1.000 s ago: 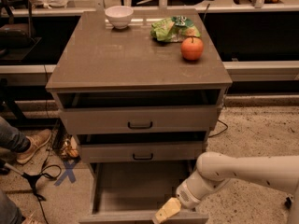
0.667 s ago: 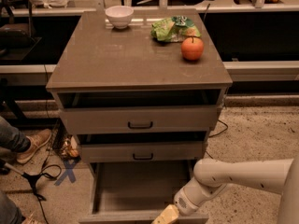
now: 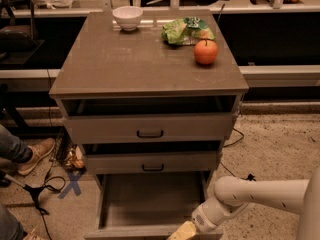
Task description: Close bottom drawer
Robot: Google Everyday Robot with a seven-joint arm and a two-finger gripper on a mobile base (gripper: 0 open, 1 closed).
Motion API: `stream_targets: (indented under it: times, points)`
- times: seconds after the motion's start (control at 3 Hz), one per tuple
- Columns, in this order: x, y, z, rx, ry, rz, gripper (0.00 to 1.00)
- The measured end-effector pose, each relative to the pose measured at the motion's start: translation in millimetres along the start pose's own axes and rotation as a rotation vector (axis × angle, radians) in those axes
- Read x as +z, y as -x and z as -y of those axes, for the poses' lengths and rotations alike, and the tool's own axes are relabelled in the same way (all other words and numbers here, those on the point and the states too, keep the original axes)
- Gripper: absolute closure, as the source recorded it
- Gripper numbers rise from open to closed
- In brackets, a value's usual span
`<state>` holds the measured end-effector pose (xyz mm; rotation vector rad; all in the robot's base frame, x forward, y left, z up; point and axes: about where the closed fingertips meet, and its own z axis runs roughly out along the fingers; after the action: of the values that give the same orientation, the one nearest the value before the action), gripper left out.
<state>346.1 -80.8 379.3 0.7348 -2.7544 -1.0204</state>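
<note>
The bottom drawer (image 3: 150, 204) of the grey-brown cabinet is pulled far out, showing its long plain tray; its front panel lies at the lower edge of the view and its handle is out of view. My gripper (image 3: 182, 232) reaches in from the right on a white arm (image 3: 260, 196). Its yellowish tip sits at the drawer's front right corner, partly cut off by the frame edge.
The top drawer (image 3: 150, 129) and middle drawer (image 3: 152, 163) are both slightly open. On the cabinet top are a white bowl (image 3: 128, 17), a green bag (image 3: 186, 30) and an orange fruit (image 3: 206, 52). A person's shoe (image 3: 36, 155) and cables lie on the floor at left.
My gripper and arm have moved down and slightly right, toward the front edge of the bottom drawer. The drawers have not visibly moved.
</note>
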Motion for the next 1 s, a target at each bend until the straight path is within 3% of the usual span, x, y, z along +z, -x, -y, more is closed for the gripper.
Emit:
stream_targets:
  times: [0.33,1.0]
  points:
    - [33,-2,67,0.082,0.020,0.020,0.26]
    - [70,-2,145,0.215,0.002,0.003,0.72]
